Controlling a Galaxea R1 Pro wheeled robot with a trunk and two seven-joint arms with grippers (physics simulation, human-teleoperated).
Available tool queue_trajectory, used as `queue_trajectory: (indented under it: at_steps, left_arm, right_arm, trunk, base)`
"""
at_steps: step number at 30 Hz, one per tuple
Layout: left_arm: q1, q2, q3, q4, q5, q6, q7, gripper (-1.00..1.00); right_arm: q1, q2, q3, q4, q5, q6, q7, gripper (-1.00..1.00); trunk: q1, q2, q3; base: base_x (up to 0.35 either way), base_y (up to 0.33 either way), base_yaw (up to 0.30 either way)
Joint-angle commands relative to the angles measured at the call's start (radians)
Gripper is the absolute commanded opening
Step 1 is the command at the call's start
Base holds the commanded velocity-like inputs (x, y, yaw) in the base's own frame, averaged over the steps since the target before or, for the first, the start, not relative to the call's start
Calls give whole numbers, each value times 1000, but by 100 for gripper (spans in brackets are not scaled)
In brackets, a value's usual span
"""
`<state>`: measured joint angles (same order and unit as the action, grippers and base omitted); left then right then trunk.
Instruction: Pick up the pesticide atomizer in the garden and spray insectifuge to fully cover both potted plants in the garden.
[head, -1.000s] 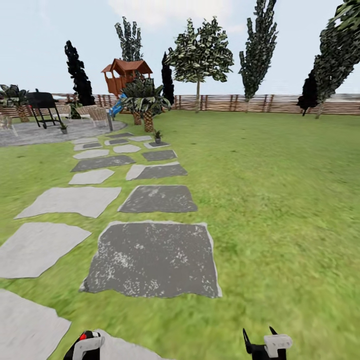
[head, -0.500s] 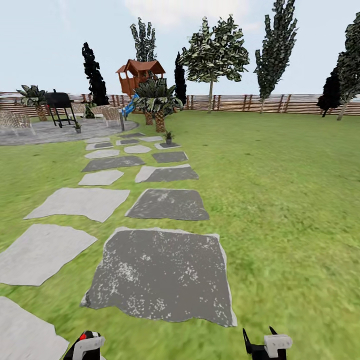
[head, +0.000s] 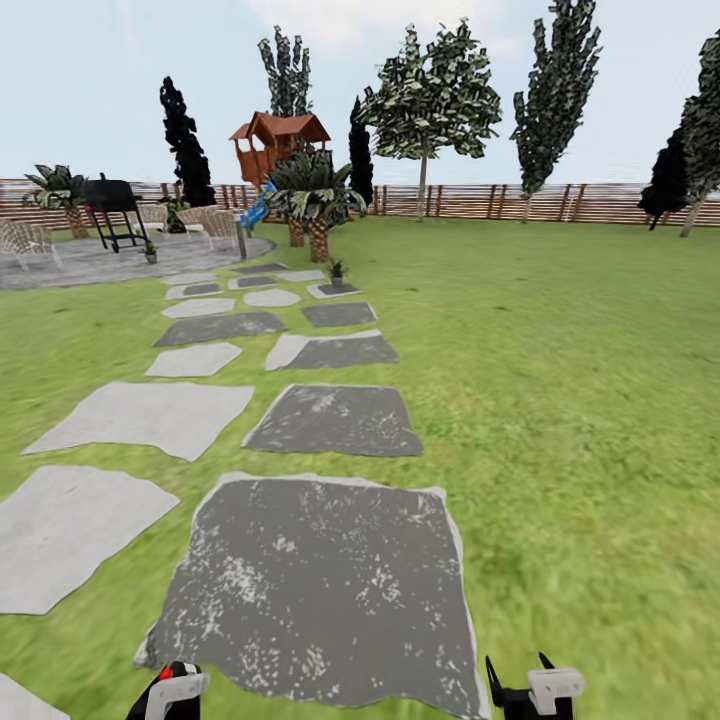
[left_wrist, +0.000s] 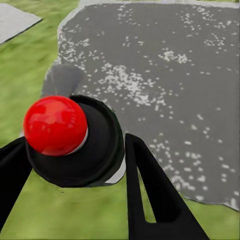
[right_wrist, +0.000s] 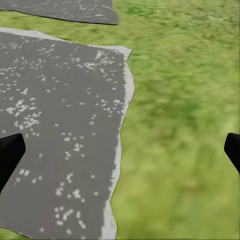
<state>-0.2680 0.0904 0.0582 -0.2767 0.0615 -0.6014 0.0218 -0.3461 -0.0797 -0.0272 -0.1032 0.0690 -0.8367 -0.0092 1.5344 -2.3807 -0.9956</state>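
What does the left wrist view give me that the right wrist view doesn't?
Left wrist view: the pesticide atomizer, its red tip toward the camera, sits between the left gripper fingers, seemingly clamped, over a dark stepping stone. Right wrist view: the right gripper's fingertips are spread wide with nothing between them, above the stone's edge and the lawn. Both share dark speckled stone bordered by grass.

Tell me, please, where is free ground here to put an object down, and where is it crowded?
Free: the dark stepping stone ahead, and the lawn between the stones and the fence. Crowded: the paved patio, with the grill and chairs.
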Motion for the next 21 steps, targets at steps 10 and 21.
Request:
queue_trajectory:
  at_steps: [10,21]
  left_arm:
    - [-1,-1,-1,1,6,-3,0,-100]
    - [-1,-2,-1,1,7,-3,0,-100]
  right_arm:
    - [-1,2,-4,-1,6,-2,-2,100]
    - [-1,2,-7,-1,5,-1,-3,100]
  trunk:
    - [0,0,-10]
    - [0,0,-27]
  base:
    - [338,0,38]
    - [338,0,87]
